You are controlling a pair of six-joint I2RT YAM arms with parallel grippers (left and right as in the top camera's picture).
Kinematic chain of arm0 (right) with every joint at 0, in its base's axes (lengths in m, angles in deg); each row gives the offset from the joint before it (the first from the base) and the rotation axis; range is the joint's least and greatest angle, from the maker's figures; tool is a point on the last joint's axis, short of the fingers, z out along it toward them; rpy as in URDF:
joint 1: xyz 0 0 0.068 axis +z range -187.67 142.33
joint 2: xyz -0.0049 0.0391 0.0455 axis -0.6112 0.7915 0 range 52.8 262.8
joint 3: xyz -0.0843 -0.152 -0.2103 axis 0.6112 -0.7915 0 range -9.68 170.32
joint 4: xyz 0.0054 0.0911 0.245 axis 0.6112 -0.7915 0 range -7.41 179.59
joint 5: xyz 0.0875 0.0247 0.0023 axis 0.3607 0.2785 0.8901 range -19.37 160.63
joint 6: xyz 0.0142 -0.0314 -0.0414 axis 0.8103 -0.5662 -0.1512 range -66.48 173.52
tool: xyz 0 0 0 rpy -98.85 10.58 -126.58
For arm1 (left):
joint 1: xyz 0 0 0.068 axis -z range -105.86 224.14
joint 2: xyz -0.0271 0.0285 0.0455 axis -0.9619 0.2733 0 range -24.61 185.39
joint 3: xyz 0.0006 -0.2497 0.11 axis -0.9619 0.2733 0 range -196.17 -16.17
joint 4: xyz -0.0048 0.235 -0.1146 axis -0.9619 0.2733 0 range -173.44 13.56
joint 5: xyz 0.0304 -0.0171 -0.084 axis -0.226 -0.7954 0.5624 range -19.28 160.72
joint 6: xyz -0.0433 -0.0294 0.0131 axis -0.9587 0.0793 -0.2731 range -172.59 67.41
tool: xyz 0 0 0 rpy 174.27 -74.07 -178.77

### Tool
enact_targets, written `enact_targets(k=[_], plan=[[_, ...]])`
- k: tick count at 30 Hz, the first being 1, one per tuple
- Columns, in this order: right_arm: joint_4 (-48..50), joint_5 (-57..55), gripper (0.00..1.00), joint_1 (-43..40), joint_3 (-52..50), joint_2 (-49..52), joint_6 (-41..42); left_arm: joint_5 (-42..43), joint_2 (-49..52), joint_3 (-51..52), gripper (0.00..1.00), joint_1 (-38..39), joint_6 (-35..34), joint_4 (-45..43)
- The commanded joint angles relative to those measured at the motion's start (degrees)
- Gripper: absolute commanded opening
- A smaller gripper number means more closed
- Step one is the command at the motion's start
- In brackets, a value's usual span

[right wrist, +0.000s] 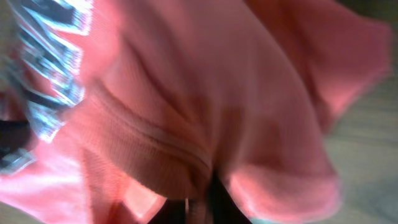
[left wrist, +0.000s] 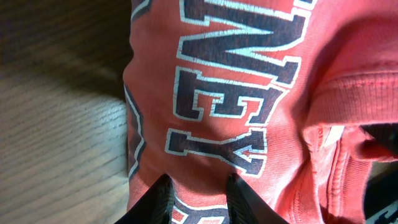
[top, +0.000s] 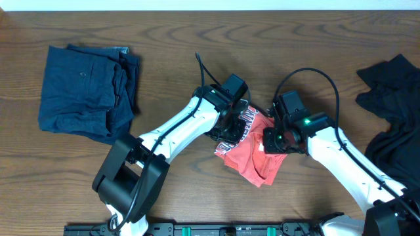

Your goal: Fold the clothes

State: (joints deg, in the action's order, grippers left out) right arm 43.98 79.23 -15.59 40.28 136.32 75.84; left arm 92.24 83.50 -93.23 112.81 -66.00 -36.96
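A red shirt (top: 252, 154) with navy and white lettering is bunched up at the middle of the table, held between my two grippers. My left gripper (top: 230, 131) is at the shirt's left edge, and in the left wrist view its fingers (left wrist: 202, 200) are closed on a fold of the lettered cloth (left wrist: 217, 93). My right gripper (top: 272, 141) is at the shirt's right side, and in the blurred right wrist view its fingers (right wrist: 205, 205) are pinched together under the draped red cloth (right wrist: 186, 93).
A folded stack of navy clothes (top: 85, 92) lies at the back left. A heap of black garments (top: 394, 111) lies at the right edge. Bare wooden table (top: 197, 39) lies behind the arms.
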Motion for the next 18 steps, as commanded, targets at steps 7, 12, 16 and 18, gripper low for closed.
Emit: enact_targets(k=[7,12,16,18], plan=[[-1.64,-3.26,0.43,-5.38,0.74,-9.14,-9.68,0.96,0.24,0.28,0.30,-0.04,0.72,-0.39],[1.77,5.38,0.64,-5.95,0.72,-14.12,-13.20,0.96,0.24,0.28,0.30,-0.04,0.72,-0.74],[2.78,7.06,0.60,-5.84,0.72,-13.27,-11.58,0.96,0.24,0.28,0.30,-0.04,0.72,-0.74],[3.17,6.69,0.55,-5.70,0.70,-11.63,-11.58,0.96,0.24,0.28,0.30,-0.04,0.72,-0.74]])
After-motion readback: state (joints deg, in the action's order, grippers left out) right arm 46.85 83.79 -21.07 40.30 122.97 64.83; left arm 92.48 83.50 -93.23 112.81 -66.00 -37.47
